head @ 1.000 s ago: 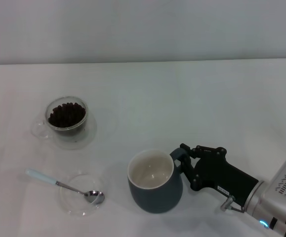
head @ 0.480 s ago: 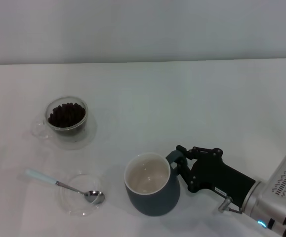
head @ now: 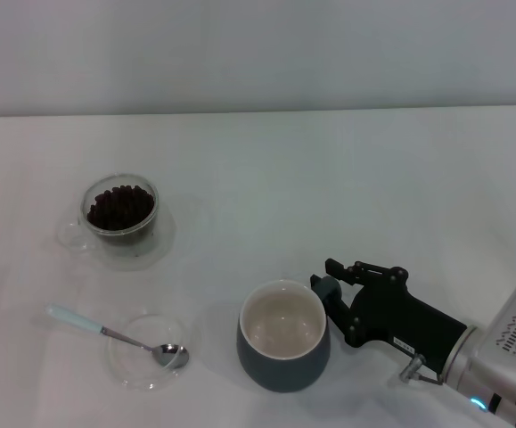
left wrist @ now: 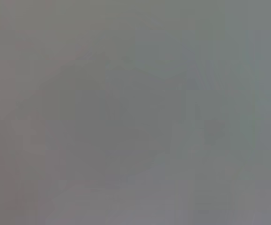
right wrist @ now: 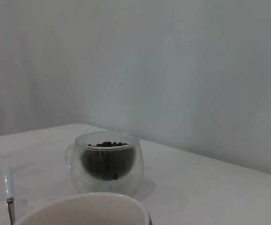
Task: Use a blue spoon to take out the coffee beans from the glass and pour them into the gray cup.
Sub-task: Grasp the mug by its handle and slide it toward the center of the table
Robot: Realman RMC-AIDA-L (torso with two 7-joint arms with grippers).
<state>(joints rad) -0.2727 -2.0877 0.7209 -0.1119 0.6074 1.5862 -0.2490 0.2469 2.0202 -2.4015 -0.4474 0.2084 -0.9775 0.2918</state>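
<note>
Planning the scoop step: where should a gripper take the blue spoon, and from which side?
Probably the pale handle of the blue spoon, from above. It sticks out past the clear dish toward the robot's left, while the metal bowl rests inside the dish.
</note>
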